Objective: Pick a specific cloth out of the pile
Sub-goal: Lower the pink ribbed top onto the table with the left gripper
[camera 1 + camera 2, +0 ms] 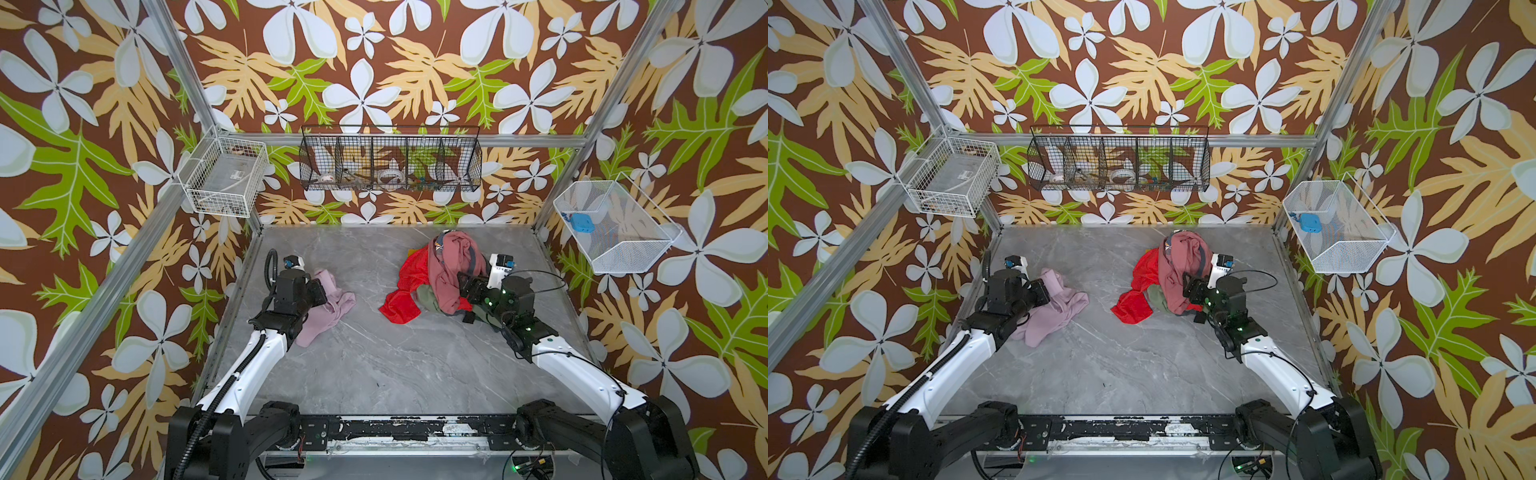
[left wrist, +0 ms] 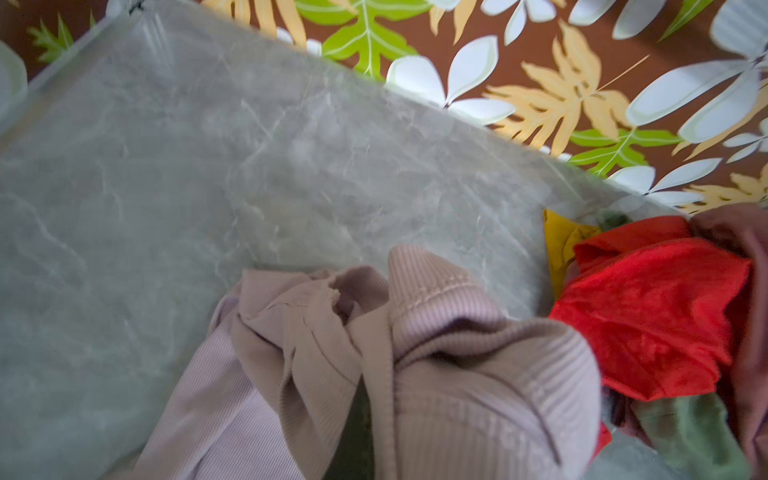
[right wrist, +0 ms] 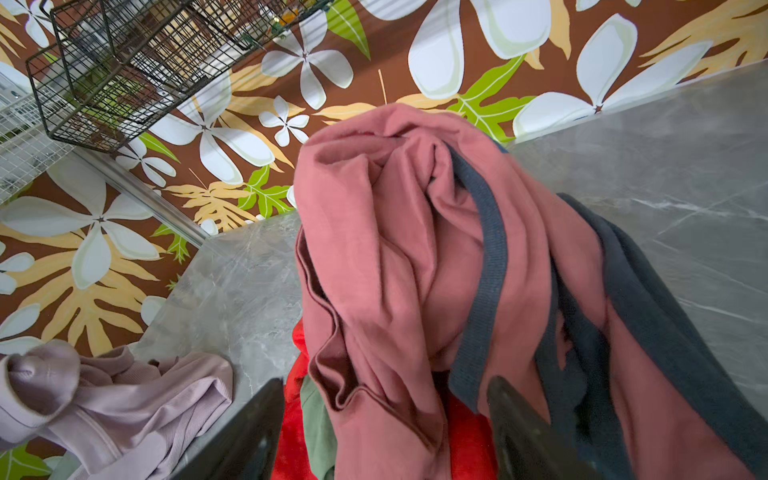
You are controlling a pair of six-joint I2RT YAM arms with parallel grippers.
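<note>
The grey marble table (image 1: 374,374) fills the cell floor. Just right of its middle sits the pile (image 1: 446,291): a dusty-rose garment (image 1: 451,262) on top, a red cloth (image 1: 405,299) spilling out to the left, an olive piece (image 1: 424,296) tucked low, and a grey-blue strip (image 3: 486,270) threading through.

Over on the left, well apart from that heap, there's the cloth (image 1: 338,305), pale lilac-pink and crumpled on bare marble. So the separating looks done.

The left gripper (image 1: 322,295) is pinched right down, its tips hidden in fabric that bunches up at it. I read that as a grip on the cloth.

The right gripper (image 3: 386,432) stands wide, black fingers (image 3: 523,428) either side of the rose garment, nothing pinched.

What's left, I'd judge, is a release and a retreat.
</note>
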